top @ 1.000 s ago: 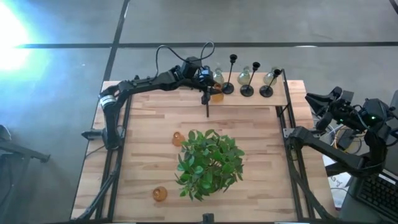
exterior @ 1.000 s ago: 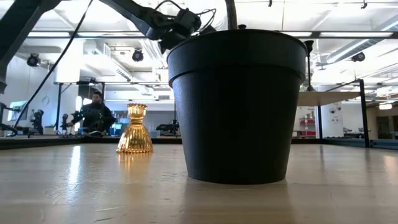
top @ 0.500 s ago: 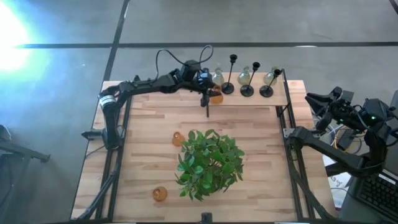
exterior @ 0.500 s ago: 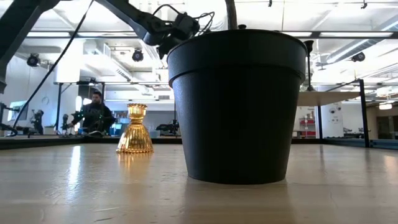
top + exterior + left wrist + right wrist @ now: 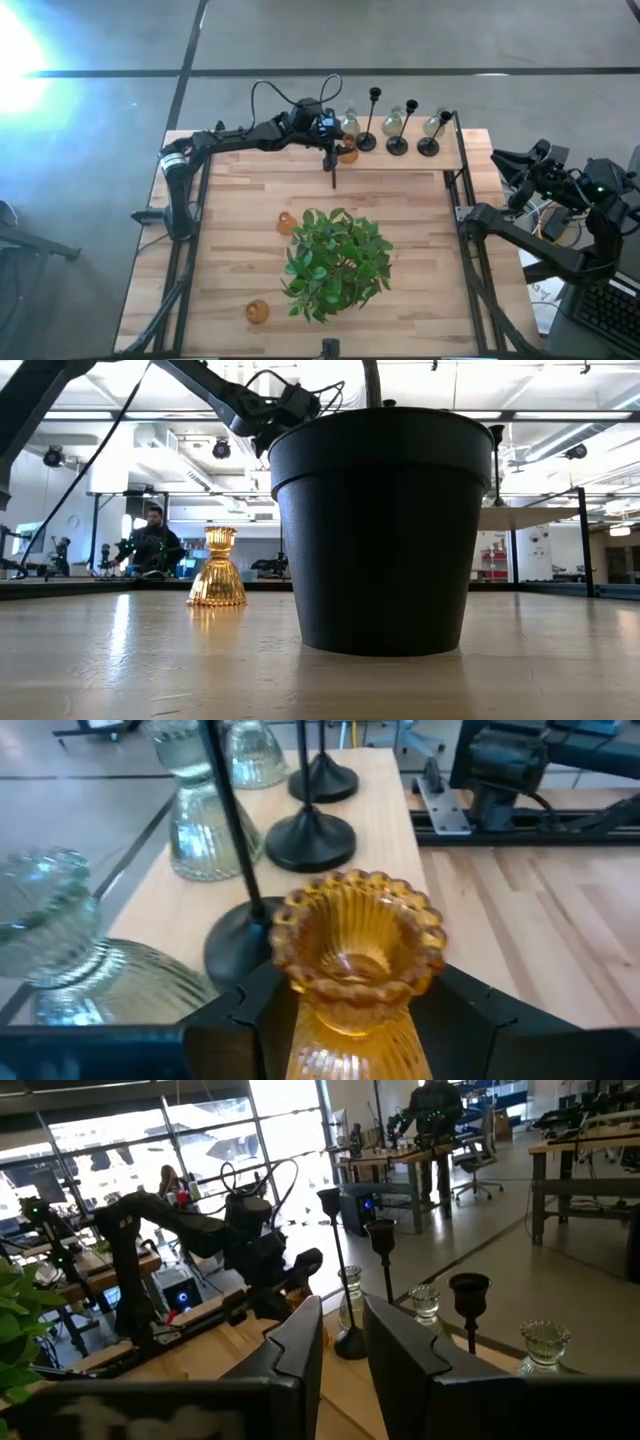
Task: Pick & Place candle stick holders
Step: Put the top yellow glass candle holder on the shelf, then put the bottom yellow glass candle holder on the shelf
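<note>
Amber holder (image 5: 355, 960) stands upright between your left gripper (image 5: 340, 150) fingers (image 5: 245, 1025) at the desk's (image 5: 240, 250) far edge, left of the row; they flank it, grip unclear. Right gripper (image 5: 340, 1345), fingers nearly together, waits well right.

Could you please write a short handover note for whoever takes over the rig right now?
Left tool: at the table's far edge, its fingers on either side of an amber holder; whether it grips or has let go is unclear.
Right tool: parked off the table's right side, fingers nearly together, holding nothing.
Done: three black holders and three clear glass holders stand along the far edge.
Left: one amber holder stands beside the plant, another amber holder near the front edge. Both still need to be moved to the row at the far edge.
</note>
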